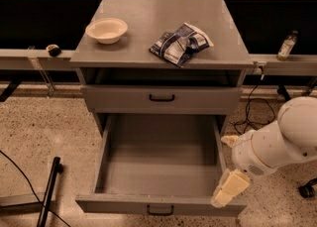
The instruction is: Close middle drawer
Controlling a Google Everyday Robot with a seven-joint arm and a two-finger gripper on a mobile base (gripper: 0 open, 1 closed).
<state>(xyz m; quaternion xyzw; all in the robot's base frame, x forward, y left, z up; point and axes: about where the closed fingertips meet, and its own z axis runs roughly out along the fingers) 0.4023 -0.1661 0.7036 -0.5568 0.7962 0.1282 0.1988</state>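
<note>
Drawer, middle (158, 171): grey metal, standing fully pulled out of the cabinet toward the camera. Its wide plain tray is bare. The small black handle (160, 210) sits centred on the front panel at the lower edge of the view. Judged status: task not yet done, since the front needs a straight push back into the cabinet.

Gripper (229, 189): cream-coloured, at the drawer's front right corner, touching or just beside the top of the front panel. It is released, fully open. The placement reads as a set-up for pushing the front inward, not for grasping the handle, which lies well apart to the left. The white arm (277, 141) reaches in from the right, beside the drawer's side wall.

Top drawer (208, 100): closed, directly above.

Counter (163, 15): the cabinet's grey top, carrying a pale bowl (106, 29) at the left and a crumpled dark-blue and white snack bag (181, 44) at the right. Both are well clear of the drawer's travel.

Bottle (287, 45): on the ledge to the right.

Writing: print shows on the bag and a label on the bottle. Neither can be read, and no brand can be identified.
</note>
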